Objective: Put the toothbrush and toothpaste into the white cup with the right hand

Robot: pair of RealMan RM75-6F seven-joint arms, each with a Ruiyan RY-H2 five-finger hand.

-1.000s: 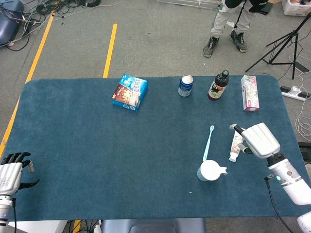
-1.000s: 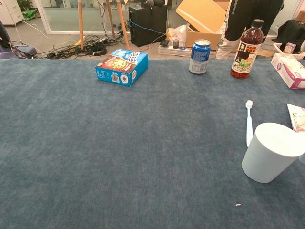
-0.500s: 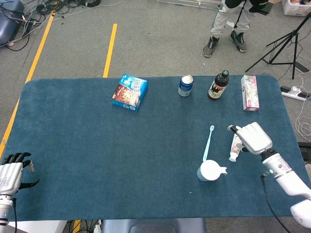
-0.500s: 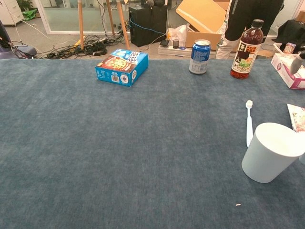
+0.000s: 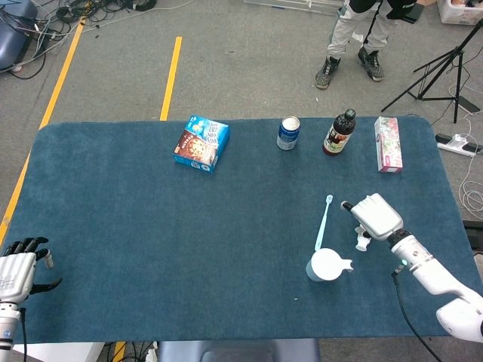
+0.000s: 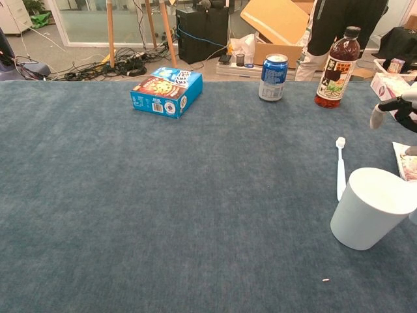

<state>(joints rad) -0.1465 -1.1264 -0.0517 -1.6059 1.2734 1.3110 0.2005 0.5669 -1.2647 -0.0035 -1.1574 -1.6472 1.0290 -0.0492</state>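
1. The right hand (image 5: 375,216) had moved mostly downward over the past second, coming over the toothpaste (image 5: 362,241) beside the white cup (image 5: 326,265); it held nothing, fingers apart.
2. The toothbrush (image 5: 324,222) lay untouched on the cloth, its handle end by the cup's rim.
3. Neither item was in the cup; a grasp of the toothpaste looked imminent.
4. The left hand (image 5: 16,271) rested at the table's near corner, fingers curled, empty.

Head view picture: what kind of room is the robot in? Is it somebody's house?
Probably not a house. It looks like a lab or workshop: a blue-covered table on a grey floor with a yellow line, cables lying about, and a black tripod beside a standing person.
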